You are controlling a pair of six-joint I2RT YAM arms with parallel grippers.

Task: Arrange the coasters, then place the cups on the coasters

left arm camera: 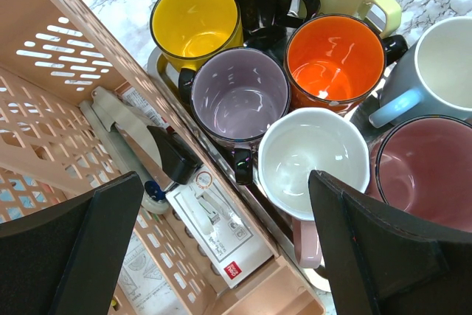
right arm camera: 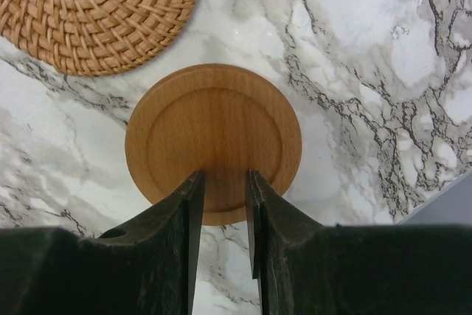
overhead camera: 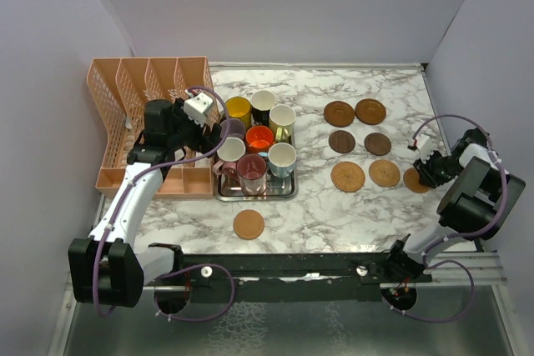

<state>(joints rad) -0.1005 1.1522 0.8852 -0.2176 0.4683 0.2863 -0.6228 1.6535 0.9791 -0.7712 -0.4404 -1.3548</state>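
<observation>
Several cups stand packed on a steel tray point(overhead camera: 254, 193): yellow point(left arm camera: 195, 23), purple point(left arm camera: 237, 94), orange point(left arm camera: 333, 60), pink-white point(left arm camera: 313, 154), maroon point(left arm camera: 431, 171), light blue point(left arm camera: 450, 60), plus black and cream ones behind. My left gripper point(left arm camera: 225, 182) hangs wide open above the tray's left edge, one finger over the pink-white cup, holding nothing. Coasters lie to the right in rows point(overhead camera: 339, 113) point(overhead camera: 378, 143) point(overhead camera: 348, 176); one point(overhead camera: 249, 224) lies alone near the front. My right gripper point(right arm camera: 225, 182) sits low over a smooth wooden coaster point(right arm camera: 214, 134) lying flat, its jaws a narrow gap apart with nothing between them.
A peach plastic file organizer point(overhead camera: 133, 114) stands left of the tray, with a packaged item point(left arm camera: 214, 230) inside. A woven coaster point(right arm camera: 96, 9) lies just beyond the wooden one. Grey walls close the sides and back; the table's right edge is near the right gripper.
</observation>
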